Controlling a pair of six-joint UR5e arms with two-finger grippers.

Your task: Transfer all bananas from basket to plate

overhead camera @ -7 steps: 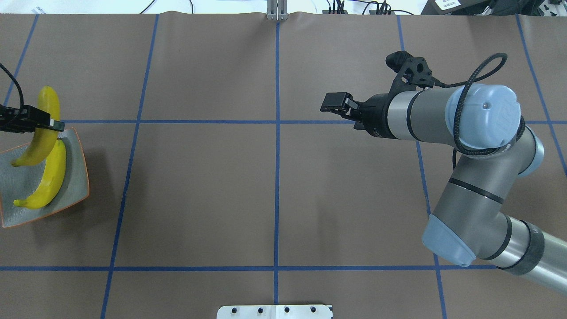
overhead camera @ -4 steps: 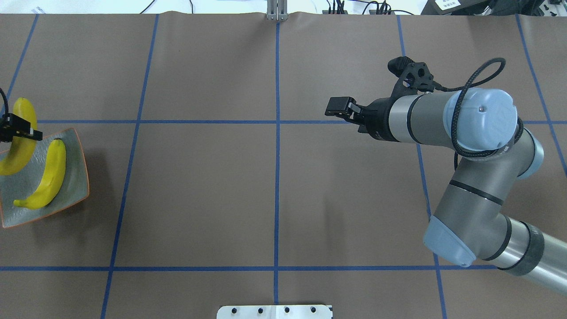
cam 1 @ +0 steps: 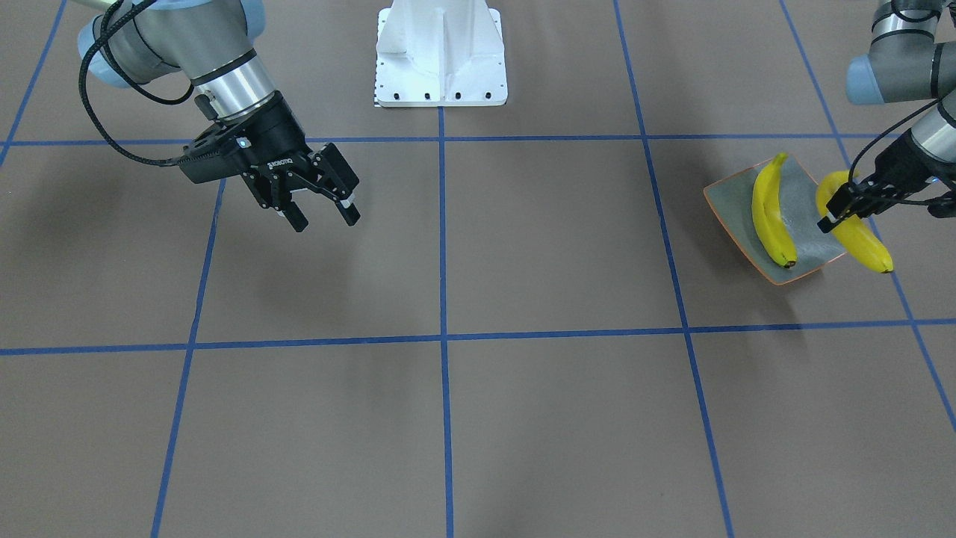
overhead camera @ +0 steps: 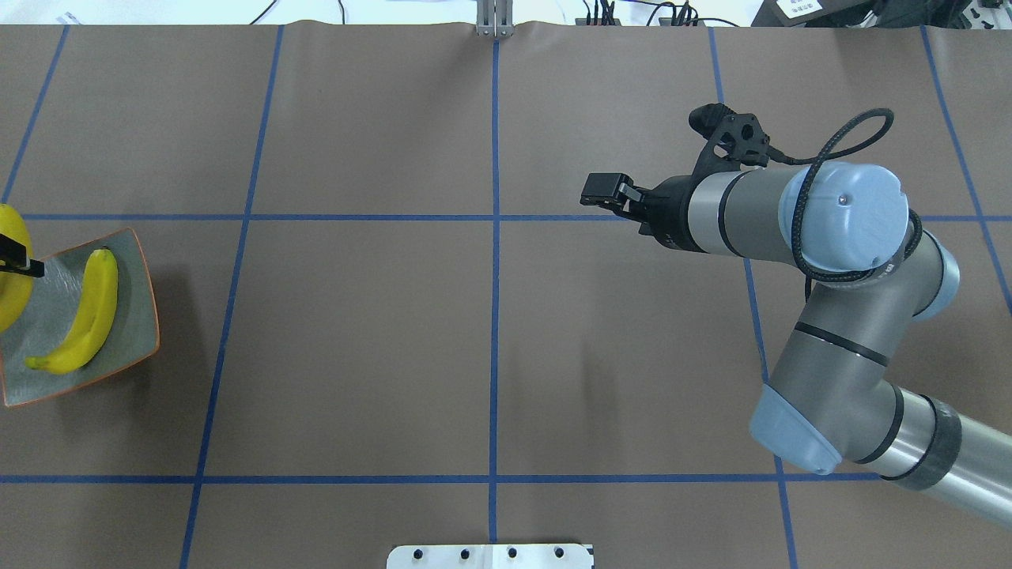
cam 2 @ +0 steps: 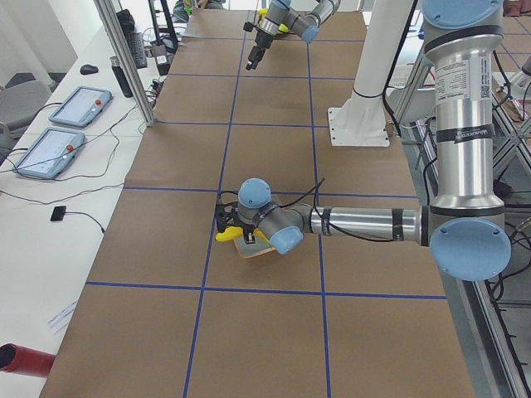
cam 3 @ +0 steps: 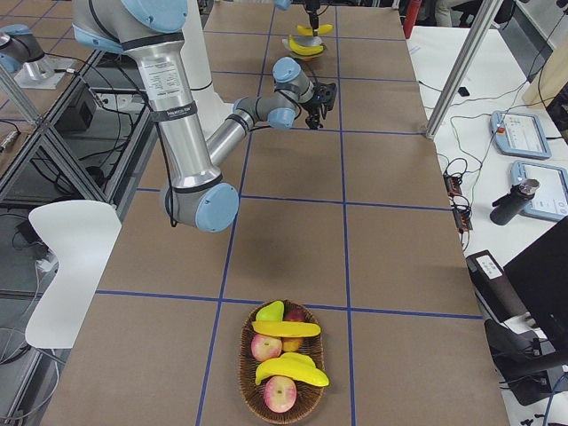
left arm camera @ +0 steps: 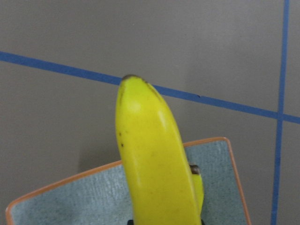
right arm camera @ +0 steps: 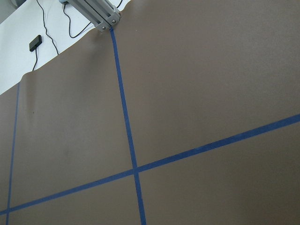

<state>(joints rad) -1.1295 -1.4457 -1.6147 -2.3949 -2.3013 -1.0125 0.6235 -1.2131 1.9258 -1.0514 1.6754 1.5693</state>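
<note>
Across the bench, facing the robot: the left gripper [cam 1: 840,213] pinches the held banana [cam 1: 860,237] near its middle, over the outer edge of the plate [cam 1: 728,196]. A resting banana [cam 1: 769,217] lies on the plate. The right gripper [cam 1: 326,220] hangs with fingers spread, holding nothing, well apart from the plate.
Overhead: the held banana sits at the picture's left edge, partly cut off. The resting banana lies along the plate's right side, with bare plate between the two.
Left end: the near arm's wrist hides most of the plate.
Right end: the basket [cam 3: 244,373] stands at the near end of the bench [cam 3: 399,248], well apart from the plate. It holds two bananas [cam 3: 286,329] and other fruit [cam 3: 280,390].
Left wrist: the held banana's dark tip reaches past the plate's far rim, over the blue tape lines [left arm camera: 56,69].
Right wrist: bare bench and tape only.
Step in hand: probably placing the second banana. Bring it inward over bare plate, parallel to the resting one, and lower it until nearly touching before letting go. The glossy, curved surface could let it roll or slide off.
</note>
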